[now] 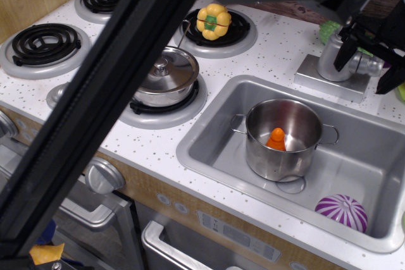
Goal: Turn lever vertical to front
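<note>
The lever is a short silver stub sticking out to the right from the faucet's thick column, which stands on a grey base plate behind the sink. My gripper hangs over it from the top right. Its two black fingers stand on either side of the lever, one by the column and one past the lever's tip. The jaws are apart, with a gap to the lever on each side. The faucet's neck and spout are hidden behind the gripper.
The sink holds a steel pot with an orange piece inside and a purple striped ball. A lidded pan and a yellow pepper sit on burners. My black arm crosses the left side.
</note>
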{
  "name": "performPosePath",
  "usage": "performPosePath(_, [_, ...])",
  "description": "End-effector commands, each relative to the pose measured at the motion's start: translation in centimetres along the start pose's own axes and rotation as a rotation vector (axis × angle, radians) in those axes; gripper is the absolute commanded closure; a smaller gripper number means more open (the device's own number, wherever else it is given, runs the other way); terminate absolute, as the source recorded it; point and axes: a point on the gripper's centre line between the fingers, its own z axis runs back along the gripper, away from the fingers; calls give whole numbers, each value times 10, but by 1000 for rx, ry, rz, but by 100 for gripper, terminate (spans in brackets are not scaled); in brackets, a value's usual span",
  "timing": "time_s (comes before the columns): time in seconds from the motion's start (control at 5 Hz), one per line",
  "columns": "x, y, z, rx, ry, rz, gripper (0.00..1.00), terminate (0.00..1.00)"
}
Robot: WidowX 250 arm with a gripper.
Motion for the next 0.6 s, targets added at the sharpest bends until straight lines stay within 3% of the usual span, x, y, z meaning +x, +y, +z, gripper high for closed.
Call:
performPosePath(0.0, [19,4,49,3,-155,53,0,0])
performPosePath(0.4, [34,9,52,-4,-196,39,0,0])
